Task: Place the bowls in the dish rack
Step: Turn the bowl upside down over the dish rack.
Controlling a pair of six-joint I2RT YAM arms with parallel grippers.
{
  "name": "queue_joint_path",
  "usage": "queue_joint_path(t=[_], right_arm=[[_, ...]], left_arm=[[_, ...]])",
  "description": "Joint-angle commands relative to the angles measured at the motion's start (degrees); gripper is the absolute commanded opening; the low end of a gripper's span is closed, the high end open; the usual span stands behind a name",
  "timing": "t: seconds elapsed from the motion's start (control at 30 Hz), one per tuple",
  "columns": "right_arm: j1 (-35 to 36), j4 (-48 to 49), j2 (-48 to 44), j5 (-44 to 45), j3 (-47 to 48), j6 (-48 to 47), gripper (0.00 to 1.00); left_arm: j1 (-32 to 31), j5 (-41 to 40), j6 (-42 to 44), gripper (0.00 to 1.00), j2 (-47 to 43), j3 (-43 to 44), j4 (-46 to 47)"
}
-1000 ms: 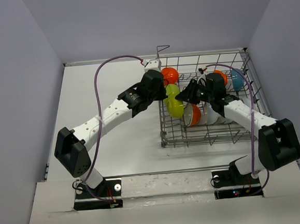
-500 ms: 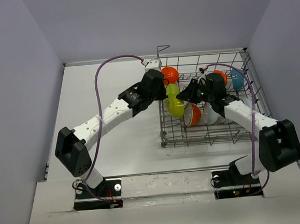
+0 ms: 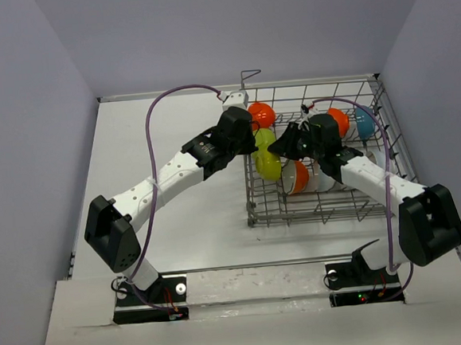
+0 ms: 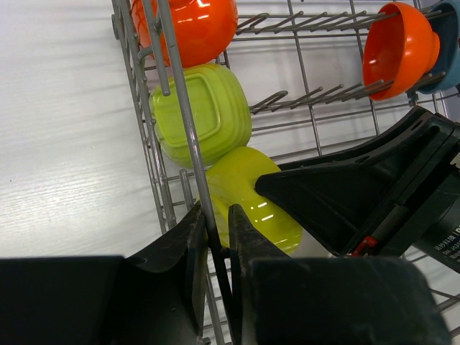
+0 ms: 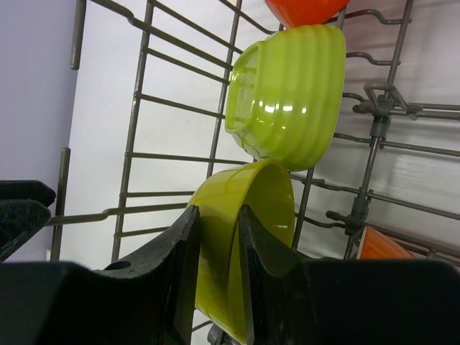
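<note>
Right pincer (image 5: 215, 219) on round green bowl (image 5: 267, 194) (rim)

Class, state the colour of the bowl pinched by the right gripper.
Yellow-green; the bowl shows best in the right wrist view.

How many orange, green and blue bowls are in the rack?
Orange bowls: 3
Green bowls: 2
Blue bowls: 1
Total in the rack: 6
</note>
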Motion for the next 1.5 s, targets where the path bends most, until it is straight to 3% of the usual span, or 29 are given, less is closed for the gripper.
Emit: queue_joint_path(t=[0.0,0.47,0.93,1.2,1.47], right_arm=[[0.80,-22.06,5.71,13.44,-4.98,-9.78,0.30],[3.09,-24.78,7.03,21.71,-4.89,-8.55,0.31],[4.23,-26.19,3.61,23.03,-3.66,-8.37,0.32],[4.23,-28.83,-0.44,22.85,2.75,-8.90,0.35],[4.23,-30.06,2.10,20.92,14.42,-9.52,0.37]], left_arm=[[-0.31,-0.13,2.40,0.00,-0.23,2.80,-0.97],[-0.31,-0.04,2.49,0.00,-0.49,2.45,-0.97],[-0.31,-0.04,2.31,0.00,-0.84,1.92,-0.80],[-0.40,-0.30,2.22,0.00,-1.11,2.45,-1.15],[-0.40,-0.57,1.96,0.00,-1.19,2.80,-1.24]])
